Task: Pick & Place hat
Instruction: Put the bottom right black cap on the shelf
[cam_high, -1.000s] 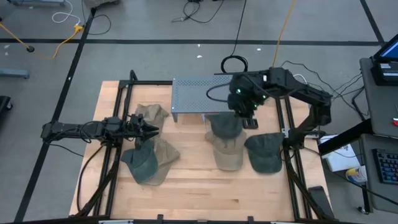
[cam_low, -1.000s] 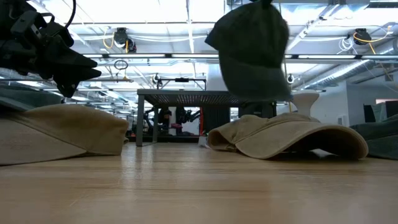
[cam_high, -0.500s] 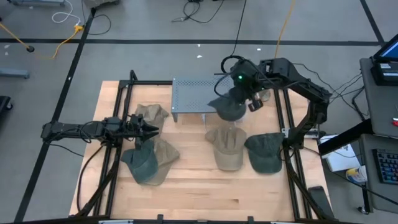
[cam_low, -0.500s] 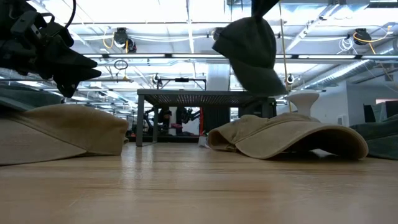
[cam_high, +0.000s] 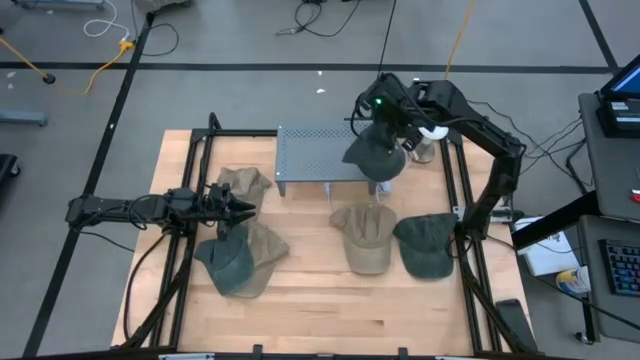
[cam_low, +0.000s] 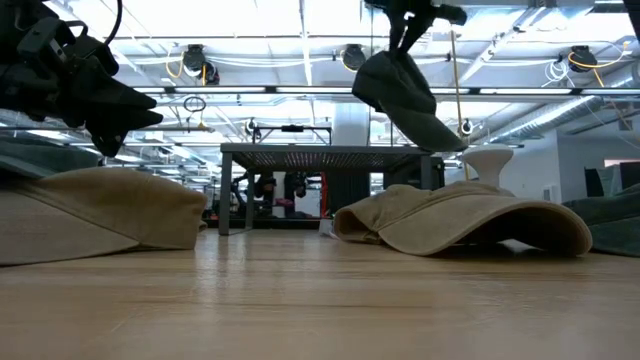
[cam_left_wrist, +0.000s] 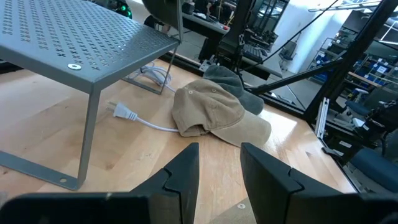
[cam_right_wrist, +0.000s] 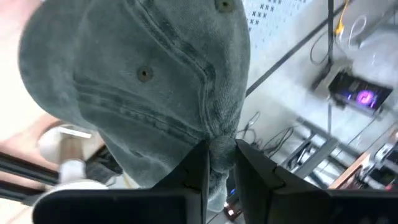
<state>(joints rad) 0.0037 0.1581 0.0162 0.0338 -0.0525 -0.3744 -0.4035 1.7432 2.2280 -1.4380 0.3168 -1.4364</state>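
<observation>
A dark green denim hat (cam_high: 375, 160) hangs from my right gripper (cam_right_wrist: 219, 165), which is shut on it, over the right end of the grey perforated shelf (cam_high: 315, 150). In the low view the hat (cam_low: 400, 95) dangles above the shelf top (cam_low: 300, 152). A tan hat (cam_high: 365, 238) and a green hat (cam_high: 425, 246) lie crown-up on the table near the right side. My left gripper (cam_left_wrist: 217, 165) is open and waits low over the table's left side, between a tan hat (cam_high: 243, 182) and a green-and-tan pile (cam_high: 238, 258). My right gripper pinches a bunched fold of the hat's crown cloth (cam_right_wrist: 217, 144) between its two fingers, coming from above and pointing down. The hat is lifted clear and hangs tilted below the fingers, with its brim (cam_low: 432, 130) lowest.
The shelf stands on thin legs at the table's far middle. A white cable with a plug (cam_left_wrist: 134, 117) lies under it. Black frame rails (cam_high: 190, 200) run along both table sides. Bare wood (cam_high: 330, 310) lies along the near edge.
My right gripper has carried the green hat up and toward the table's far edge, from over the tan hat to over the shelf's right end. The hat has swung and tipped, so its brim now points down. My left arm has kept still.
</observation>
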